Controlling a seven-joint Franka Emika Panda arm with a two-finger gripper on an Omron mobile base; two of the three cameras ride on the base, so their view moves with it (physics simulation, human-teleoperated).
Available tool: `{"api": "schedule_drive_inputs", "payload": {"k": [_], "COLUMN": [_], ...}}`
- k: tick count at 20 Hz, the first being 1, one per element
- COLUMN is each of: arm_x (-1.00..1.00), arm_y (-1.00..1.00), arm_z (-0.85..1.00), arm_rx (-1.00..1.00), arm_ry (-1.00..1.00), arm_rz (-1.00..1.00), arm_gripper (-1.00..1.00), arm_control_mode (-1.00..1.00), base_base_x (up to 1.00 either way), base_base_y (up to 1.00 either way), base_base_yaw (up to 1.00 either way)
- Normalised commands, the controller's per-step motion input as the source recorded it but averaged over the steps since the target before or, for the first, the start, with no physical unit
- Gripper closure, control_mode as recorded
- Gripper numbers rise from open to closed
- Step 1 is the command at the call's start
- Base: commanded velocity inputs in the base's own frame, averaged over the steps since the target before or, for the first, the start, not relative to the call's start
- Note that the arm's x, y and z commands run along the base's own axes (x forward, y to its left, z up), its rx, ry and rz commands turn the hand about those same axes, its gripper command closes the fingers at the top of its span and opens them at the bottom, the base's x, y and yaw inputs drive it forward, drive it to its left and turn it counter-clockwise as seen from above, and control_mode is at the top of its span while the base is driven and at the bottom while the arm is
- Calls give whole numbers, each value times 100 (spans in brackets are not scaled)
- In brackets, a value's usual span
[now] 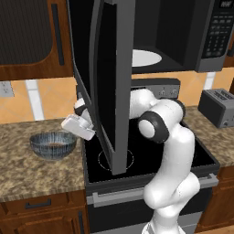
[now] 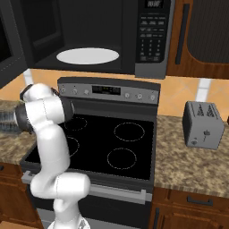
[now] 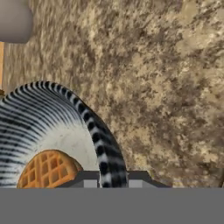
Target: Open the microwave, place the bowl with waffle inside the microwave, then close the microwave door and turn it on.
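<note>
White arm segments (image 1: 171, 151) fill the lower right of the left base view, rising in front of the black stove (image 1: 151, 155) and reaching left behind the open microwave door (image 1: 107, 82), which swings out edge-on over the cooktop. Past the door's left edge the tool (image 1: 78, 127) hangs just beside the right rim of the bowl (image 1: 53, 144), which sits on the speckled tabletop (image 1: 32, 176) left of the stove; something brown lies at its bottom. Above, the microwave (image 1: 183, 36) stands open with its white turntable (image 1: 145, 58) bare, and its keypad (image 1: 218, 34) carries markings too small to read. A grey toaster (image 1: 218, 107) stands on the tabletop at far right. From the right base view the arm (image 2: 49, 134) rises at lower left, the open cavity and turntable (image 2: 88, 56) lie above the stove's control panel (image 2: 109, 91), and the keypad (image 2: 152, 36) and display show only blurred light marks; the toaster (image 2: 203, 124) sits at right. Looking from the hand, the bowl's striped rim (image 3: 103, 144) runs down between the two dark fingertips (image 3: 87, 178), which are clamped on it, one inside and one outside, and the waffle (image 3: 46, 169) lies in the bowl on the mottled tabletop (image 3: 166, 78).
</note>
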Motion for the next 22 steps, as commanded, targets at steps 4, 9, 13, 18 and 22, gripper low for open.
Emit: {"api": "schedule_drive_inputs", "payload": {"k": [4, 9, 13, 18, 22], "arm_x": [-39, -46, -53, -30, -15], "arm_y": [-100, -100, -100, -100, -100], "arm_z": [72, 71, 96, 100, 100], "arm_rx": [13, 13, 11, 2, 0], "arm_ry": [-25, -26, -22, -3, 0], "arm_rz": [0, 0, 0, -6, -16], "arm_gripper": [100, 100, 100, 100, 100], "arm_control_mode": [-100, -100, -100, -100, -100], "base_base_x": [0, 0, 0, 0, 0], "base_base_y": [0, 0, 0, 0, 0], "base_base_yaw": [0, 0, 0, 0, 0]}}
